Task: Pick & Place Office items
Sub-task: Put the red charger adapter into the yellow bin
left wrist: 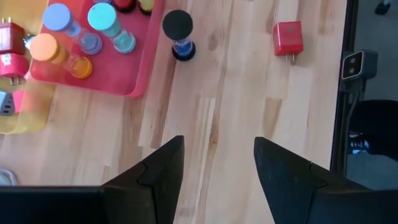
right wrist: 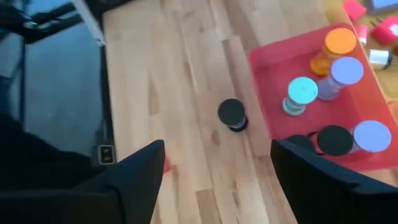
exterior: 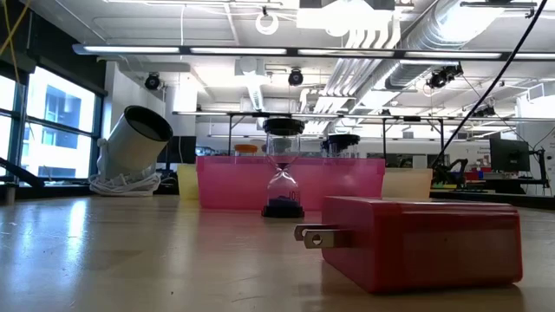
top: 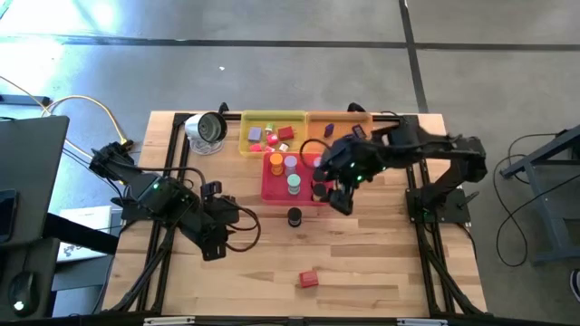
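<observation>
A small hourglass with a black top (top: 294,216) (left wrist: 178,28) (right wrist: 232,114) stands upright on the wood just in front of the pink tray (top: 276,187). A red plug block (top: 309,279) (exterior: 416,243) lies flat near the table's front edge. Orange (right wrist: 339,42), lilac (right wrist: 346,70) and teal (right wrist: 303,91) cylinders stand in the pink tray. My left gripper (top: 214,246) (left wrist: 217,168) hovers open over bare wood, left of the hourglass. My right gripper (top: 341,201) (right wrist: 217,180) hangs open above the tray's right front corner.
A yellow tray (top: 272,134) and an orange tray (top: 340,127) with small pieces stand along the far edge. A round silver-rimmed object (top: 207,129) lies at the back left. Bare wood stretches between the hourglass and the red block.
</observation>
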You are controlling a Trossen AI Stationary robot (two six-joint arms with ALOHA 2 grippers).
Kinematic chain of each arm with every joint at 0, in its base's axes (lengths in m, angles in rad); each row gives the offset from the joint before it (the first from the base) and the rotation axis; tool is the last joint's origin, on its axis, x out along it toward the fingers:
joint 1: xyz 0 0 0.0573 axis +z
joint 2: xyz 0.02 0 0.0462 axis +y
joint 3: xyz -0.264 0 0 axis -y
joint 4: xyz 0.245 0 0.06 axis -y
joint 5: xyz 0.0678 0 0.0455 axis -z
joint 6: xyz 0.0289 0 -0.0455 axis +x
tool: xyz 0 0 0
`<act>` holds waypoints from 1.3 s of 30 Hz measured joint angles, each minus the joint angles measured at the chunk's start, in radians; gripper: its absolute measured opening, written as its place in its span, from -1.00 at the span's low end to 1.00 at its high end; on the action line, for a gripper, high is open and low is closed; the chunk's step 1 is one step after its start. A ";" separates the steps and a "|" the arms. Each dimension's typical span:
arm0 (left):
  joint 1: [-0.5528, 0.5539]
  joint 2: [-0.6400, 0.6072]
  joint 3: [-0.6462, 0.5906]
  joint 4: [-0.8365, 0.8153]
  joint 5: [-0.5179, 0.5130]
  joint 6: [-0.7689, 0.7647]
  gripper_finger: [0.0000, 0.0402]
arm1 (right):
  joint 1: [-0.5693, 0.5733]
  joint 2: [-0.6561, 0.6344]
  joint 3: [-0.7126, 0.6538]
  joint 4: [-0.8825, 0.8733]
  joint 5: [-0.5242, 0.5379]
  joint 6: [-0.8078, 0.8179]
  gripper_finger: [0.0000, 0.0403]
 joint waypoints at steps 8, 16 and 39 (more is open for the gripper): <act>-0.004 0.000 0.000 0.020 -0.001 -0.042 -0.07 | 0.078 0.052 -0.001 0.014 0.146 0.053 0.62; -0.010 0.015 -0.001 0.086 -0.009 -0.044 -0.07 | 0.182 0.053 -0.001 0.082 0.082 0.026 0.71; -0.085 0.183 -0.002 0.178 -0.039 -0.288 -0.07 | 0.497 0.139 -0.001 -0.011 0.301 0.072 0.72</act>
